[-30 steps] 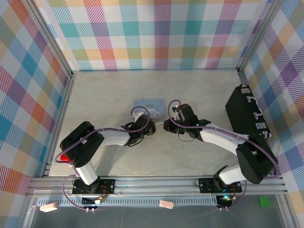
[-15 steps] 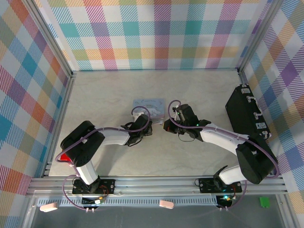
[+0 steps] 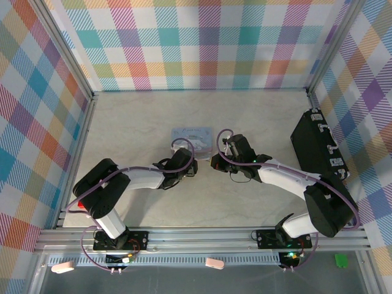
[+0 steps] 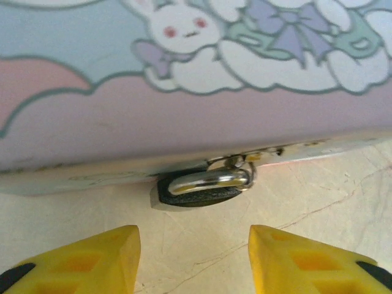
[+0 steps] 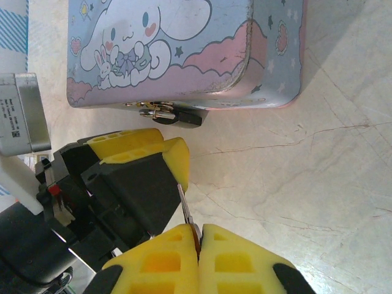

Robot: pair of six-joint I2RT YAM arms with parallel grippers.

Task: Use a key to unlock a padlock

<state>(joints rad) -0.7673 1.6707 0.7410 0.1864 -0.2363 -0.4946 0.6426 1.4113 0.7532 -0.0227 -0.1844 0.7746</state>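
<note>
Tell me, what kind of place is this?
Probably a robot test booth: plaid walls on a metal frame, left arm and right arm bolted at the table's edge, plus a cartoon tin.

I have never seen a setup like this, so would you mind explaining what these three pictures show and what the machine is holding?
These are two robot arms bolted to the near edge of a pale marble-look table. The overhead picture looks down from above and behind the arms. The other two pictures come from a camera on each wrist, which is why yellow fingers show at the bottom of each.

On the table are a pastel-blue cartoon-print tin box and, by the right wall, a black hard case. A small silver padlock with a dark body hangs at the tin's front edge. The left arm's yellow fingers stand open just in front of it, holding nothing. The right arm's yellow fingers are shut on a thin dark metal key, which is not yet at the lock.
</note>
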